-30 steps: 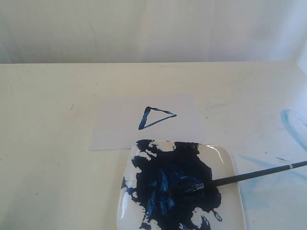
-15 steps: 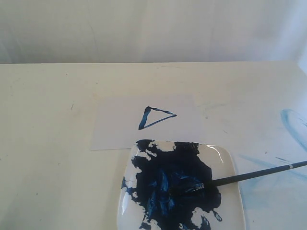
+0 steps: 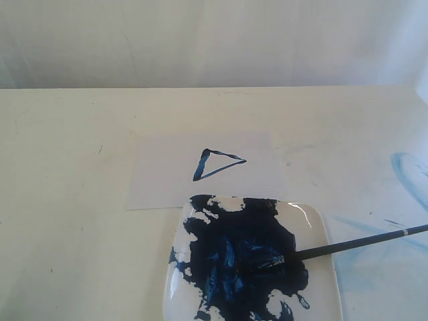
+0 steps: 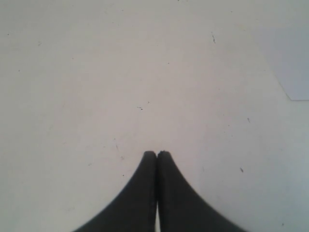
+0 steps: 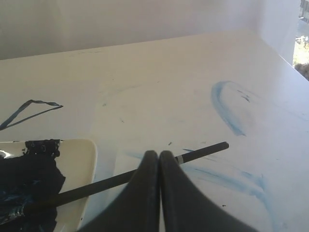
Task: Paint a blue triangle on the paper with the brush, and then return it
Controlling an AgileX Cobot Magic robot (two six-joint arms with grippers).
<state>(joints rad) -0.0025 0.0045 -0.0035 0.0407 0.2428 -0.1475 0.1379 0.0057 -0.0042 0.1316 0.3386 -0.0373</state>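
Brush [image 3: 348,245] tip lost in paint on plate [image 3: 311,221]; left end effector [image 4: 157,153] and right end effector [image 5: 159,153] both pressed together.

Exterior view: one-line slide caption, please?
Blue triangle painted on the paper; brush rests with bristles on the paint-smeared plate.

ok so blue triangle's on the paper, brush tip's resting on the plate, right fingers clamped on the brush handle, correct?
Not the grip. The right fingers are shut on nothing: the exterior view shows the brush lying free, no fingers on its handle. The rest holds: blue triangle on the paper, brush tip on the plate.
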